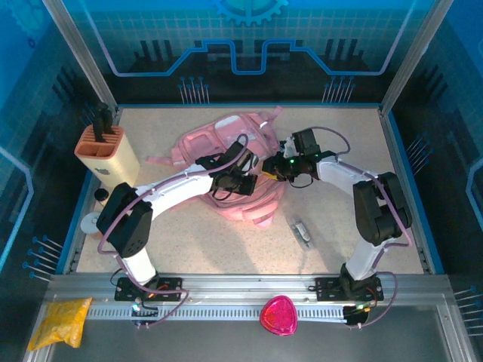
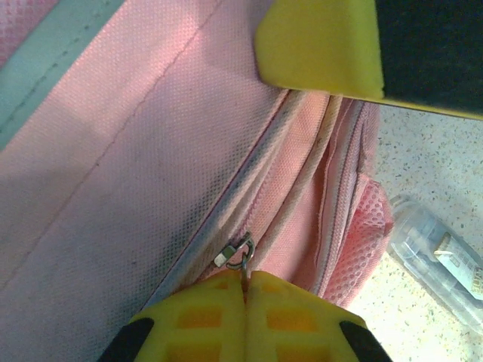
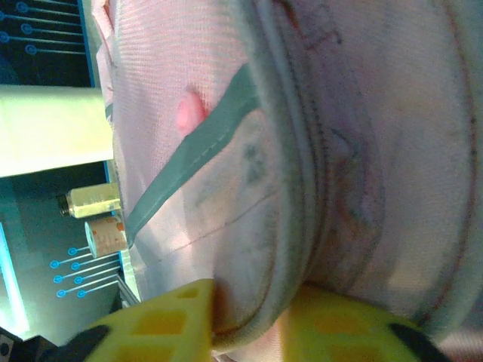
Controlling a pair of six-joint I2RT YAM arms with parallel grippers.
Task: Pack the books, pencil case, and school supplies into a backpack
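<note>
Left arm (image 1: 172,185) and right arm (image 1: 343,172) were white tubes with chunky black joints and lilac cables (image 1: 337,136) looping alongside. Black base plates (image 1: 149,286) sat bolted on the aluminium rail (image 1: 241,283). Fingers (image 2: 200,320) were yellow, waffle-gridded.

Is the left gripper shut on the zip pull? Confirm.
Yes: the left gripper is closed, pinching the backpack zip pull between its fingertips.

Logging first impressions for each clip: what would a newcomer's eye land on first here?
The pink backpack mid-table, handled from two sides. The left jaws are shut on its zip pull, while the right jaws are still closing on its padded edge. After that, the bright pink heart-shaped thing on the near rail.
</note>
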